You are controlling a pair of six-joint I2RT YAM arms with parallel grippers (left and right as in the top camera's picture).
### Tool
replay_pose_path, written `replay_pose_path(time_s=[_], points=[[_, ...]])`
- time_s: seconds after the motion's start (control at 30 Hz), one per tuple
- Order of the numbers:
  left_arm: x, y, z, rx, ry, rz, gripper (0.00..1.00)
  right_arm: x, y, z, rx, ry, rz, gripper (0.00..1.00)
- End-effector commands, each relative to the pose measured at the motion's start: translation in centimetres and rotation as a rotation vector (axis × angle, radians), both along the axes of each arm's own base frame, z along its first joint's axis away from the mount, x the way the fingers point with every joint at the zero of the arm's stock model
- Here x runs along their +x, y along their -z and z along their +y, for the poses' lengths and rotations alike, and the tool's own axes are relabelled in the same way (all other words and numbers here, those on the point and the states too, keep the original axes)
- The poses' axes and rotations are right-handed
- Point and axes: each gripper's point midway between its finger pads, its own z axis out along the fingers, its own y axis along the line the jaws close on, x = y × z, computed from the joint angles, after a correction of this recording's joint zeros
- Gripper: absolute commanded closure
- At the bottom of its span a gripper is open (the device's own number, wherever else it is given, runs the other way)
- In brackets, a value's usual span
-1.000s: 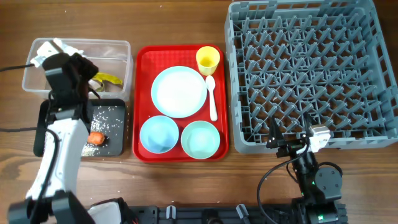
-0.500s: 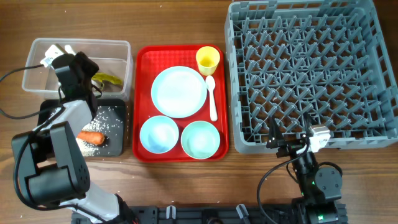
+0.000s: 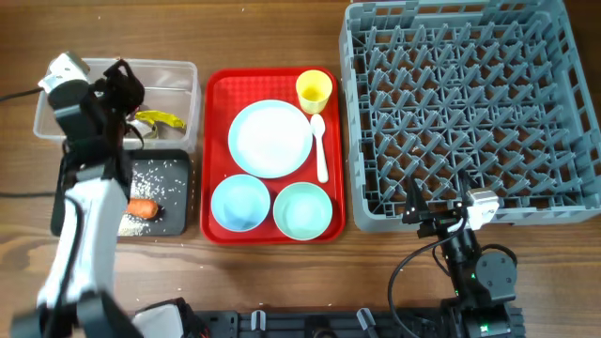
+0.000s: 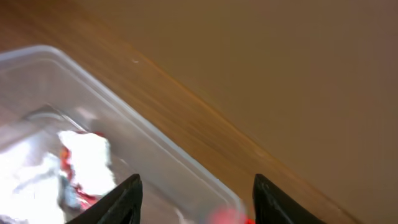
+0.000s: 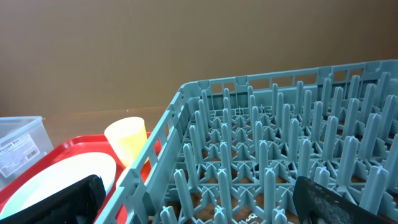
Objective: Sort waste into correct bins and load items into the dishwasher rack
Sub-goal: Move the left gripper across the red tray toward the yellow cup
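From overhead, one grey plastic dishwasher rack (image 3: pixel 470 103), square and bristling with rows of upright pegs, filled the right side of the wooden table (image 3: pixel 272 38). One flat red tray (image 3: pixel 218 84) held five dishes: one yellow cup (image 3: pixel 314 90), one round pale blue plate (image 3: pixel 270 138), one white spoon (image 3: pixel 320 145), one light blue bowl (image 3: pixel 241 202) and one pale green bowl (image 3: pixel 302 208). Of the two bins, the clear tub (image 3: pixel 178 70) held a crinkled yellow wrapper (image 3: pixel 161 119), while the black tray (image 3: pixel 178 211) held one orange carrot (image 3: pixel 143 207) and scattered white rice (image 3: pixel 155 174). The left gripper (image 3: pixel 127 86) hung over the clear tub; the right gripper (image 3: pixel 438 205) sat at the rack's near edge.

In the left wrist view, the left gripper (image 4: pixel 196 193) had its two dark fingers spread with nothing between them, above the tub's smooth, see-through rim (image 4: pixel 124 112). One crumpled red-silver wrapper (image 4: pixel 81 162) lay inside.

In the right wrist view, the right gripper (image 5: pixel 196 186) likewise had its fingers parted and empty. Before it stood the pegged rack (image 5: pixel 273 162), the cup (image 5: pixel 127 140) and the tray (image 5: pixel 37 171).
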Motion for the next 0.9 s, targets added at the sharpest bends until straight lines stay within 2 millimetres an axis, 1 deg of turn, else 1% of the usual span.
replay_pose_path(time_s=[0.0,0.03,0.1,0.13,0.17,0.2,0.3,0.5,0.53,0.63,0.77,0.8,0.83,0.87], points=[[-2.4,-0.8,-7.4,-0.107,0.295,0.041,0.38,0.0,0.0,-0.1,-0.002,0.005,-0.003,0.0],[-3.5,-0.3,-9.7,-0.146,0.375,0.081,0.36,0.0,0.0,-0.1,-0.002,0.005,-0.003,0.0],[-4.9,0.7,-12.7,-0.196,0.476,0.15,0.29,0.0,0.0,-0.1,-0.002,0.005,-0.003,0.0],[-5.6,1.4,-14.1,-0.217,0.516,0.188,0.23,0.0,0.0,-0.1,-0.002,0.005,-0.003,0.0],[-6.6,2.5,-15.5,-0.236,0.551,0.247,0.16,0.0,0.0,-0.1,-0.002,0.005,-0.003,0.0],[-7.5,3.3,-16.8,-0.246,0.58,0.297,0.01,0.0,0.0,-0.1,-0.002,0.005,-0.003,0.0],[-9.5,4.8,-19.5,-0.259,0.649,0.396,0.0,0.0,0.0,-0.1,-0.002,0.005,-0.003,0.0],[-13.0,6.3,-24.1,-0.244,0.78,0.514,0.0,0.0,0.0,-0.1,-0.002,0.005,-0.003,0.0],[-13.6,6.8,-24.9,-0.208,0.79,0.536,0.08,0.0,0.0,-0.1,-0.002,0.005,-0.003,0.0],[-14.1,7.8,-25.3,-0.097,0.756,0.563,0.12,0.0,0.0,-0.1,-0.002,0.005,-0.003,0.0],[-14.5,8.3,-25.8,0.003,0.735,0.567,0.15,0.0,0.0,-0.1,-0.002,0.005,-0.003,0.0],[-14.5,8.3,-25.8,0.017,0.73,0.566,0.18,0.0,0.0,-0.2,-0.004,0.009,-0.003,0.0],[-14.5,8.4,-25.8,0.035,0.722,0.564,0.22,0.1,-0.1,-0.4,-0.004,0.023,-0.004,0.0],[-14.5,8.4,-25.8,0.051,0.716,0.562,0.24,0.2,-0.2,-1.0,-0.004,0.059,-0.008,0.0]])
